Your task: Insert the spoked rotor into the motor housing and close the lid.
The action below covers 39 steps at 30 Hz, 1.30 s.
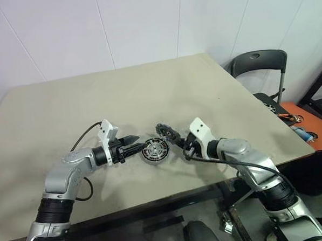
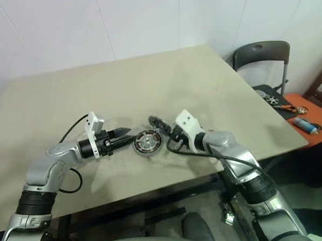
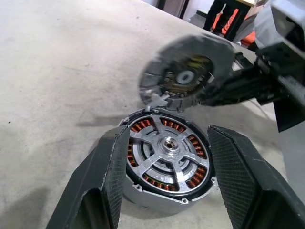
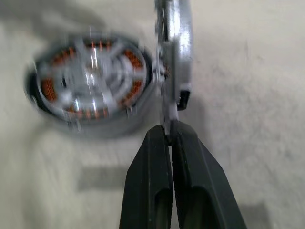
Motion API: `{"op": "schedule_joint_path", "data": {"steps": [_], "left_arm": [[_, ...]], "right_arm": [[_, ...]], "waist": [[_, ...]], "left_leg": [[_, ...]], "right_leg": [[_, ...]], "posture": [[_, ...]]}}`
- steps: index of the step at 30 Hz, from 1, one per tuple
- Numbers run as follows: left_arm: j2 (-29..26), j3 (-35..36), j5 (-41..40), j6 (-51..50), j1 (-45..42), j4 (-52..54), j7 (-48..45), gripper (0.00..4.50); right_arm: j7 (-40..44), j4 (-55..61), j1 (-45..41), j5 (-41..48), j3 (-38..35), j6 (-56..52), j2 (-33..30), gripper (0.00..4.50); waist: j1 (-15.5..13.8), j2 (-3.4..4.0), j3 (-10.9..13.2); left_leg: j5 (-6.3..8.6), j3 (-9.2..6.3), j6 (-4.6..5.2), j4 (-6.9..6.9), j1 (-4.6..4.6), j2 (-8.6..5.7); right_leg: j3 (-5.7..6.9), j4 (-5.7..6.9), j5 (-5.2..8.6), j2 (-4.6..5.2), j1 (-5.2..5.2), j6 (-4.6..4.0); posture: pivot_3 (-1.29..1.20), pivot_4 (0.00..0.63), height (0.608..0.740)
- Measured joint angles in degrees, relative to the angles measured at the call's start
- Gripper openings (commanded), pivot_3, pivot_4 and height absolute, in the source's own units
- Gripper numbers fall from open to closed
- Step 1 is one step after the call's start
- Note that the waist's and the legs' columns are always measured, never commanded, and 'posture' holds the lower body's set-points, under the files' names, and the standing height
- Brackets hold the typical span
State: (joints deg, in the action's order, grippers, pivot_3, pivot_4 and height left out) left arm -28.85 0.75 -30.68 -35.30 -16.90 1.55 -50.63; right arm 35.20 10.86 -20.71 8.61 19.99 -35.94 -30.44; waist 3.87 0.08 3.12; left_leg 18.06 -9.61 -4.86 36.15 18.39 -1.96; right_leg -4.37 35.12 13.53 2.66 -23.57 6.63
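The motor housing (image 1: 154,150) lies flat on the beige table, its copper windings showing. The spoked rotor (image 3: 167,149) sits inside it, silver spokes and hub facing up. My left gripper (image 1: 135,147) reaches in level from the left, and its two fingers (image 3: 114,167) stand part open by the housing wall (image 3: 143,198). My right gripper (image 1: 177,139) comes in from the right and is shut on the edge of the lid (image 3: 183,74). The lid, a grey toothed disc, hangs tilted just above the housing's far rim. In the right wrist view the lid (image 4: 175,52) stands edge-on beside the housing (image 4: 90,90).
The table's front edge (image 1: 170,195) runs close under both arms. A grey chair (image 1: 260,61) stands off the right corner, with an orange surface holding tools (image 1: 307,129) beyond it. A black cable (image 1: 83,132) loops behind my left wrist.
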Motion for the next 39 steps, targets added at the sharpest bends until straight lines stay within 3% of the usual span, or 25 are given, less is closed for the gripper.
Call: {"op": "schedule_joint_path", "data": {"steps": [11,23,24,28,39], "left_arm": [[0.18,0.23,0.00,-0.31,-1.10,-0.60,0.52,2.79],[-0.40,1.02,0.00,-0.43,0.14,-1.55,-0.41,2.79],[-0.36,0.85,0.01,-0.43,0.44,-1.71,-0.42,2.79],[-0.30,1.09,-0.01,-0.11,0.42,-1.87,-0.37,2.79],[-0.42,1.94,0.02,0.21,0.45,-1.96,-0.41,2.79]], "right_arm": [[-1.07,-9.28,-6.32,-15.87,6.39,20.12,3.05,0.02],[-2.88,-11.97,-9.23,-34.23,9.87,52.26,-4.83,0.02],[-3.10,-12.28,-8.73,-34.46,9.58,53.39,-4.84,0.02],[-2.38,-13.70,-5.59,-35.22,9.44,56.60,-5.01,1.09],[1.03,-19.90,-2.93,-37.26,10.74,56.23,-4.96,1.09]], "waist": [[-0.08,-0.13,0.05],[-1.79,-0.23,0.09],[-1.75,-0.23,0.09],[-1.71,-0.33,0.03],[-1.83,-0.33,0.02]], "left_leg": [[-0.02,-0.03,-0.03,0.07,-0.06,0.01],[0.00,-0.01,0.01,0.05,0.03,-0.08],[0.00,-0.01,0.01,0.06,0.03,-0.08],[0.01,-0.03,0.02,0.06,-0.04,-0.07],[0.00,-0.02,0.02,0.31,-0.23,-0.09]], "right_leg": [[0.00,0.16,-0.02,-0.03,0.01,-0.03],[-0.01,0.00,-0.13,0.07,0.01,-0.24],[-0.01,0.01,-0.13,0.07,0.02,-0.24],[0.00,0.00,-0.13,0.06,0.10,-0.24],[-0.02,0.10,-0.13,0.05,0.41,-0.26]], "posture": [[0.00,0.000,0.740],[0.00,0.000,0.740],[0.00,0.000,0.740],[0.00,0.000,0.740],[0.00,0.000,0.740]]}}
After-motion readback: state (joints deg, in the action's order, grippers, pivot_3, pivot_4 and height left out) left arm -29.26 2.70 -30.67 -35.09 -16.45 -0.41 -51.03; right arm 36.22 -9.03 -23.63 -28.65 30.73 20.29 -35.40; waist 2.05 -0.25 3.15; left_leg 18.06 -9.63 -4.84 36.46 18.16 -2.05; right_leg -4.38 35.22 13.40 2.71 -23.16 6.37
